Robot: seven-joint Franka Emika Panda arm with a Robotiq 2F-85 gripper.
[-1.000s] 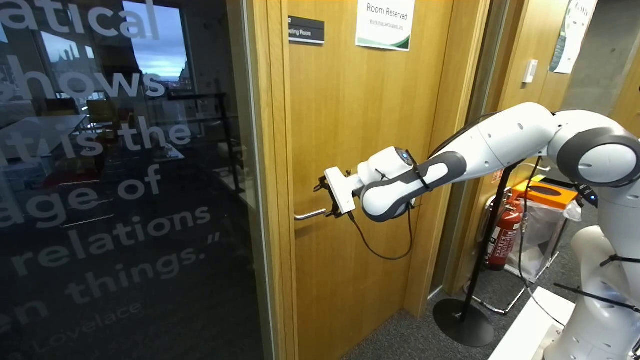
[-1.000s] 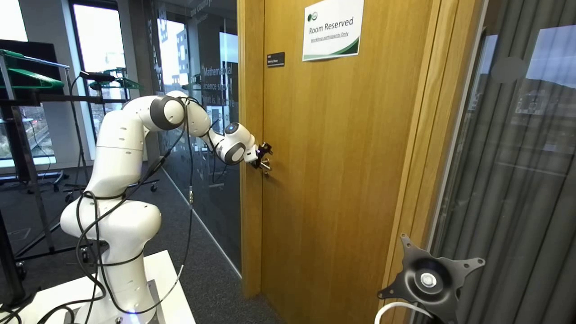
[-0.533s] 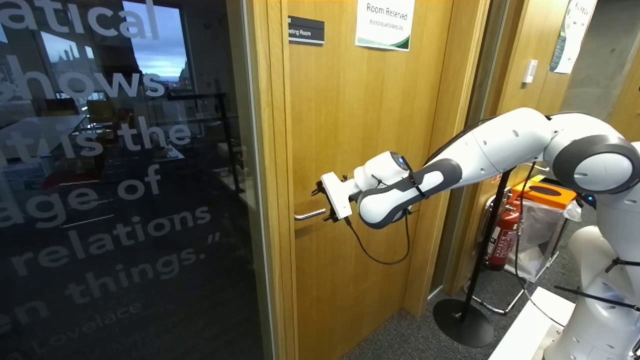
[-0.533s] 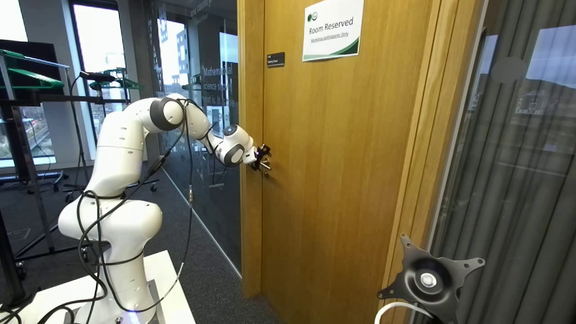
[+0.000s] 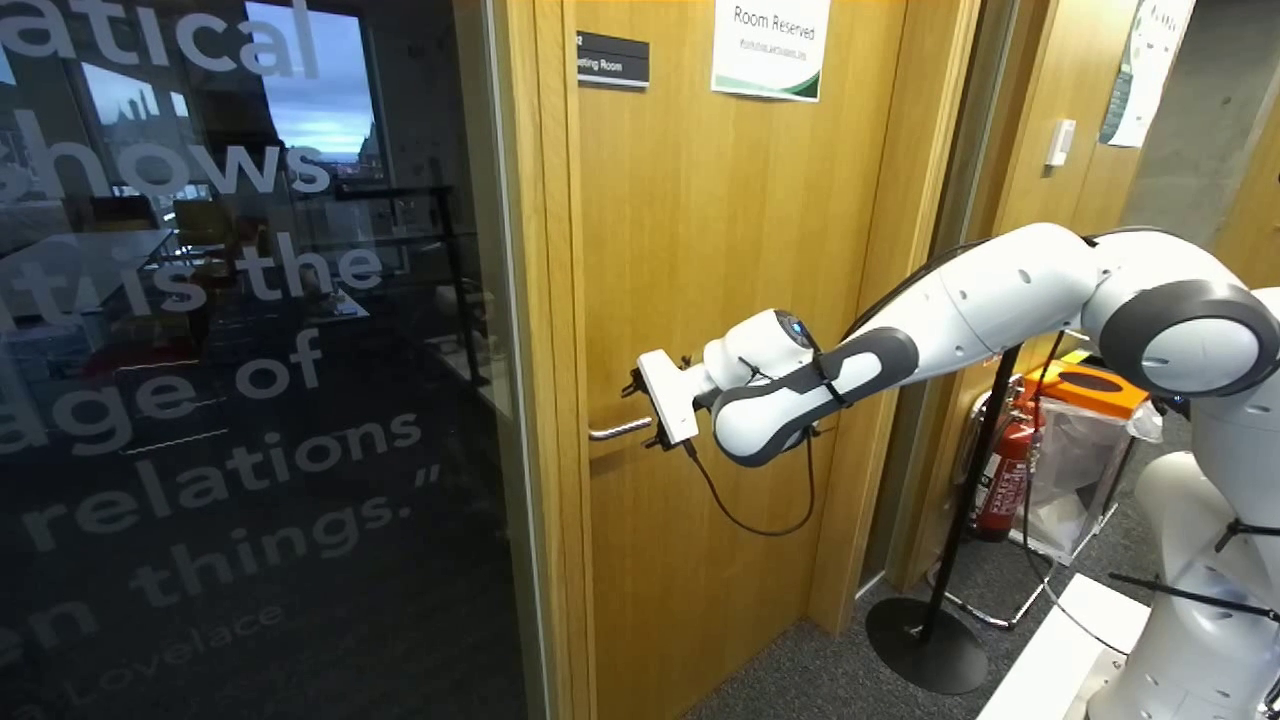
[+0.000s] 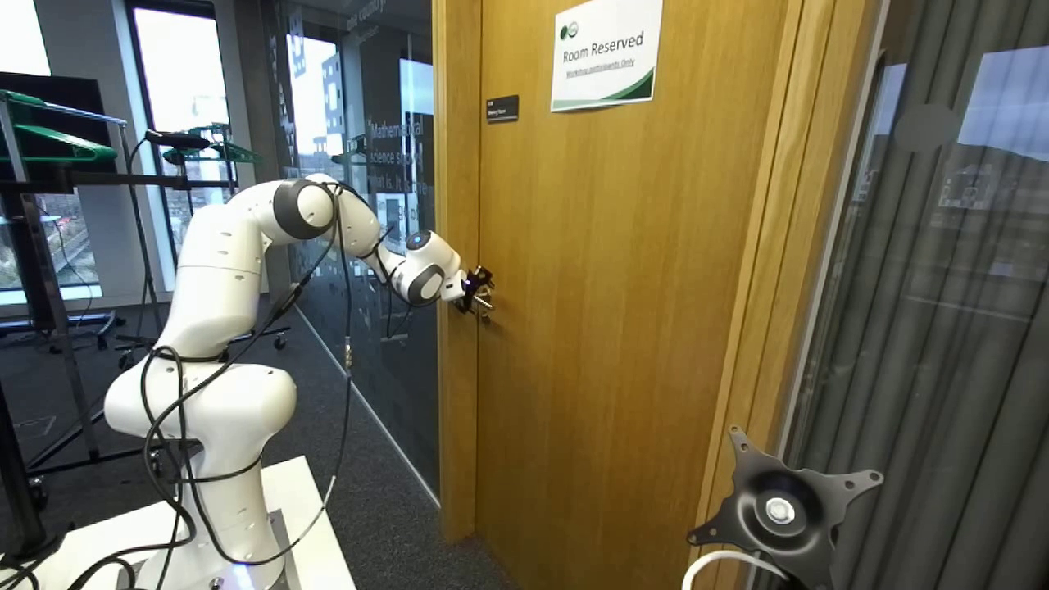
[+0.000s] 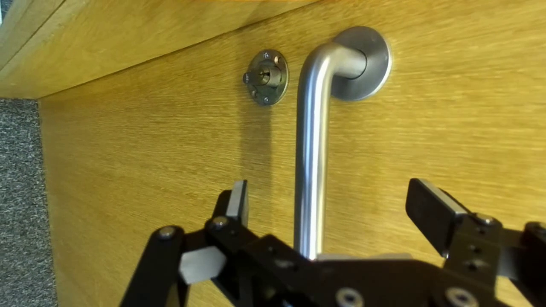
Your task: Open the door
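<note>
Located the door point(image 5: 740, 250) directly ahead of the arm point(image 5: 1000, 290) in both exterior views; found it closed, seated in its oak frame point(image 6: 457, 410). Noted a dark plaque point(image 5: 612, 60) and a white-and-green paper sign point(image 6: 606, 53), marked "Room Reserved", fixed to its upper part.

Inspected the silver lever handle point(image 7: 311, 162) near one edge of the door, with a round lock fitting point(image 7: 268, 77) just beside its mounting in the wrist view. Found the pincer point(image 7: 330, 200) at the handle, fingers point(image 7: 435, 213) spread wide, one on each side of it in the wrist view, with the door's face showing between handle and each finger. Could not see the handle's free end, hidden behind the pincer's body; could not tell its depth between the fingers.

Recorded a dark glass panel point(image 5: 260, 440) with large white lettering next to the frame and, in an exterior view, a red fire extinguisher point(image 5: 1008, 470) beside an orange-lidded bin point(image 5: 1110, 400). Observed the arm mounted on a white counter point(image 5: 1055, 650). Noted also a black four-armed bracket point(image 6: 778, 508) in the foreground of an exterior view, with grey curtains point(image 6: 918, 328) behind.
</note>
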